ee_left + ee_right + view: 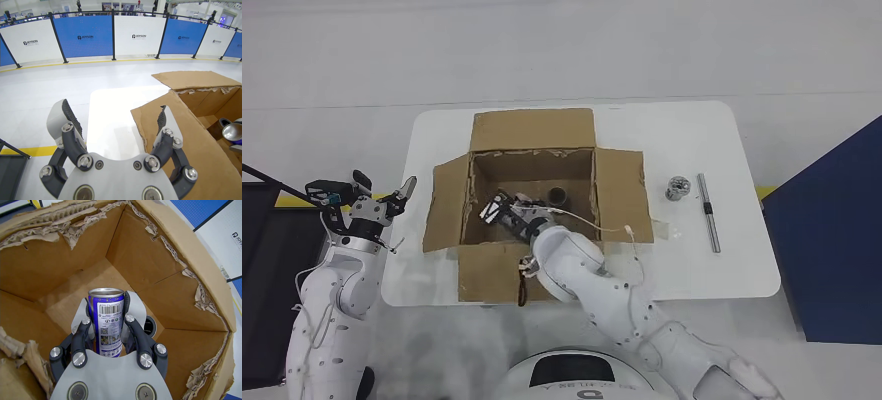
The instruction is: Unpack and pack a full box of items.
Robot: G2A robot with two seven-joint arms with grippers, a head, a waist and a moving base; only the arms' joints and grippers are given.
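Blue metal, slim, with a bare silver rim and a white printed panel: the can [106,321] sits clamped between the fingers of the right gripper [107,300], down inside the cardboard box [151,256]. Whether it touches the floor I cannot tell. Going in or coming out, I'd say the move wants a straight vertical path and a firm grip, so the can clears the ragged torn walls and the dark round item [150,326] just beyond it. Farther off, the left gripper [114,110] hangs spread wide and empty over the table [102,136] edge, beside a box flap.
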